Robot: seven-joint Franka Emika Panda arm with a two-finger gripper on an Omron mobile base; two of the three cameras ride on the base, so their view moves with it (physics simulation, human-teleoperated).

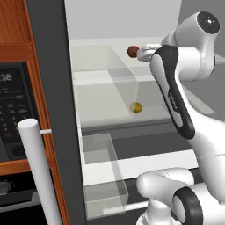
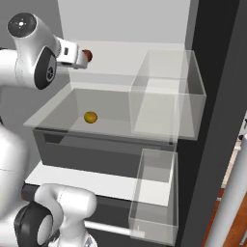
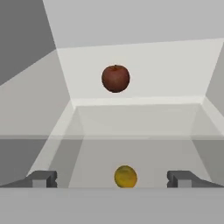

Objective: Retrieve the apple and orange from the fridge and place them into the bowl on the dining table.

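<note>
The fridge stands open, its white interior and clear shelves ahead of me. The dark red apple rests on the upper shelf toward the back, also seen as the apple and the apple. The yellow-orange orange lies lower down in a clear tray, the orange and the orange. My gripper is open and empty, with the apple a short way in front of it. From the side, the gripper is level with the apple. The bowl and dining table are out of view.
A clear bin sits on the inside of the fridge's open door, and a smaller clear bin hangs lower. A long white bar handle crosses the foreground. A black oven panel in wood stands beside the fridge.
</note>
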